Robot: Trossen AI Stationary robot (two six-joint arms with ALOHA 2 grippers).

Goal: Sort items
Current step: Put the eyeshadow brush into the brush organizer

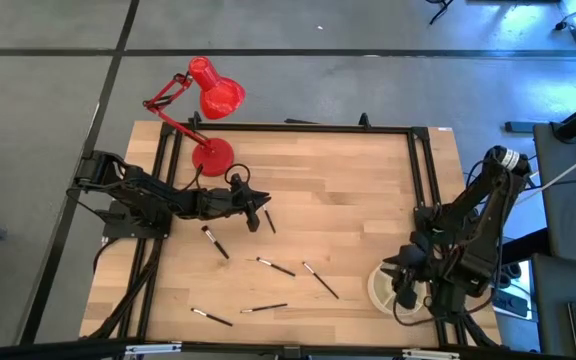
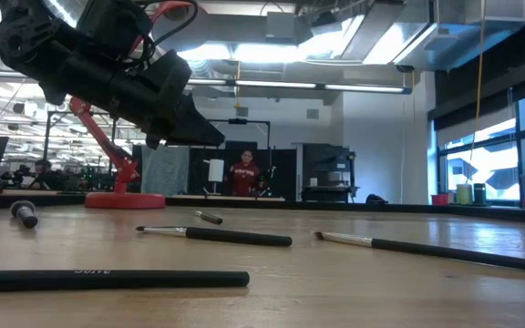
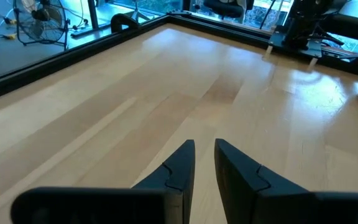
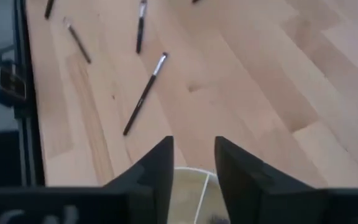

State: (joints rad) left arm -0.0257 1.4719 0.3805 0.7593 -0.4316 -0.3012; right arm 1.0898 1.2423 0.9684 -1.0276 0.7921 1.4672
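Note:
Several thin black-handled brushes lie flat on the wooden table (image 1: 348, 190): one (image 1: 269, 221) just by my left gripper, others at the middle (image 1: 215, 242), (image 1: 276, 267), (image 1: 320, 280) and near the front edge (image 1: 264, 308), (image 1: 212, 317). My left gripper (image 1: 258, 206) hangs above the table's left middle, slightly open (image 3: 205, 155), with nothing between its fingers. My right gripper (image 1: 408, 292) hovers over the round cream dish (image 1: 380, 285) at the near right, open (image 4: 192, 160) and holding nothing. A small dark thing shows in the dish (image 4: 213, 218).
A red desk lamp (image 1: 208, 120) stands at the table's far left, its base (image 1: 212, 156) close behind my left arm. A black frame (image 1: 423, 170) runs along the table's edges. The far right of the tabletop is bare wood.

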